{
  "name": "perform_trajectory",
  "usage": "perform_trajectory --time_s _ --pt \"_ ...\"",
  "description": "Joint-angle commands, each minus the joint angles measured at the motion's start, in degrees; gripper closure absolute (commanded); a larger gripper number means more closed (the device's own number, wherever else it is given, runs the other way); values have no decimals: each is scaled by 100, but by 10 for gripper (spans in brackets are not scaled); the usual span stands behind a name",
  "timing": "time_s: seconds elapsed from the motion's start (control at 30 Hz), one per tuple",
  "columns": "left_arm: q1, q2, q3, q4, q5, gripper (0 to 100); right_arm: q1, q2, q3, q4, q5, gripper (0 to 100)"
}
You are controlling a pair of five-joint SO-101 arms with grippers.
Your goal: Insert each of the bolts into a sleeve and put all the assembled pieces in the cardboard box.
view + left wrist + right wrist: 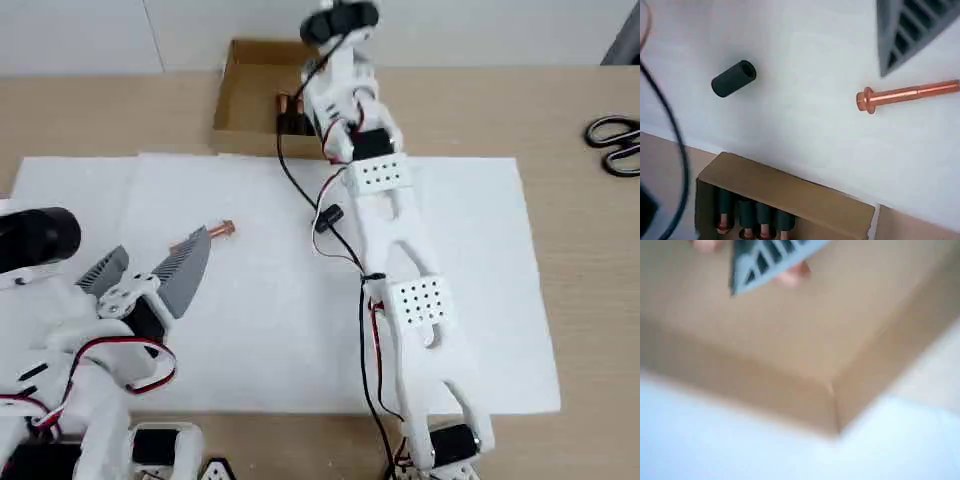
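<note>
nearest, at the near left of the table [560, 110], the left fingers [163, 242] stand wide open and hold nothing. the tip of the right-hand finger lies just beside a copper bolt [218, 231] on the white sheet [250, 340]; i cannot tell if they touch. the left wrist view shows one grey finger [910, 30] above that bolt [905, 94], which lies flat with its head toward a black sleeve [734, 78]. the sleeve rests on the sheet, apart from the bolt.

just past the sheet's far edge sits the cardboard box [250, 95]. the left wrist view looks over its near wall [790, 192] at a row of assembled pieces [755, 220], dark sleeves with copper heads, side by side. from above they show as a dark cluster [290, 112] beside the right arm [400, 250]. that arm stretches from the near edge across the sheet, its end over the box. its own view gives a blurred box floor and corner [790, 340]; how its grip stands i cannot tell. scissors [615, 145] lie at the far right.
</note>
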Motion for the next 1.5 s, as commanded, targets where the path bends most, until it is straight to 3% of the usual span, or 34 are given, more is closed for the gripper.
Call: perform_trajectory --time_s 0.0,0.13,0.37,0.77,0.97,1.47 --pt "0 -9 -31 -123 -26 679 -4 -277 -958 1473 316 775" --pt "-26 -18 -31 -114 -26 679 -4 -1270 -1046 2949 791 775" --pt "-26 -624 4 -105 -9 679 -136 -2756 -1037 5446 457 775" --pt "-26 -2769 1719 -659 -18 679 -259 -2809 -993 5516 -730 775" --pt "-26 -3288 2281 -809 -18 679 -242 -2053 -993 5516 -774 775" --pt "0 -3297 2325 -782 -18 679 -215 -400 -993 5516 -782 775"
